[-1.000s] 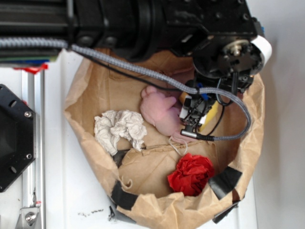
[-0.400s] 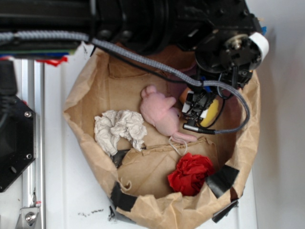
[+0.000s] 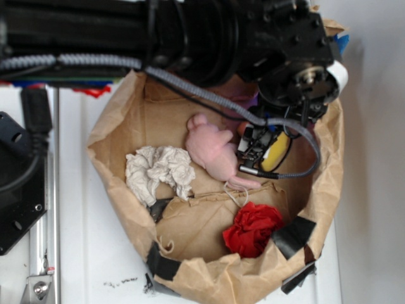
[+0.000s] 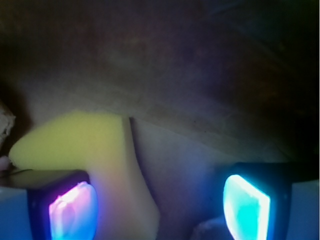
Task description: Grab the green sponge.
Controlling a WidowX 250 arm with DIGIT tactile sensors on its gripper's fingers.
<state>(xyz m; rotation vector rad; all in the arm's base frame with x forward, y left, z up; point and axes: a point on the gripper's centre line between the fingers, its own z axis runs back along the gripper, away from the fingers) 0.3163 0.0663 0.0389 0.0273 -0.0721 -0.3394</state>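
Yellow green sponge between open claw pads

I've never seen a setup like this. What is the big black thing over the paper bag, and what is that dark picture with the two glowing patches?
The black thing is a robot arm with a gripper at its tip, reaching down into an open brown paper bag. The exterior picture looks down from above. In the bag lie a pink plush mouse, a crumpled white cloth, a red wad of cloth and a yellow sponge, the thing the arm is meant to grab.

The dark picture comes from a small camera on the arm's wrist, looking along the gripper. The glowing patches are the pads on its jaws. The jaws stand apart, with the sponge between and just ahead of them, nearer the purple one. Nothing is held yet.
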